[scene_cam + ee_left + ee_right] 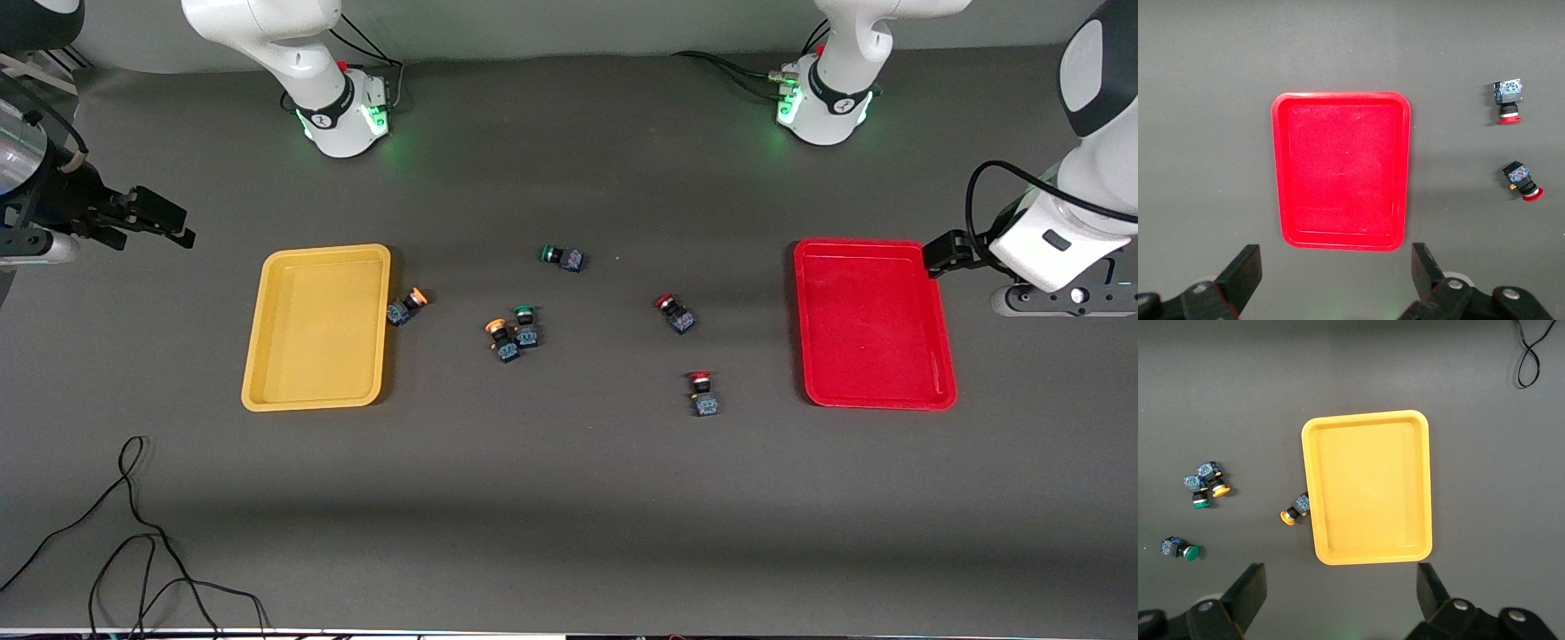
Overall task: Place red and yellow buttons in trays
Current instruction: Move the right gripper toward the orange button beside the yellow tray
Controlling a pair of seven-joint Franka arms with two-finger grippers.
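Note:
The empty yellow tray [316,327] [1368,487] lies toward the right arm's end of the table, the empty red tray [876,324] [1341,170] toward the left arm's end. One yellow button [407,307] [1296,509] lies against the yellow tray's rim. Another yellow button [500,338] [1213,480] touches a green-capped switch. Two red buttons [675,312] [702,392] lie on the table between the trays, also in the left wrist view [1522,180] [1508,101]. My right gripper [147,227] [1341,600] is open and empty, over the table at the yellow tray's end. My left gripper [949,253] [1336,280] is open and empty beside the red tray.
Two green-capped switches lie mid-table: one [524,324] against the yellow button, one [562,257] farther from the front camera. A black cable [133,533] loops on the table near the front edge at the right arm's end.

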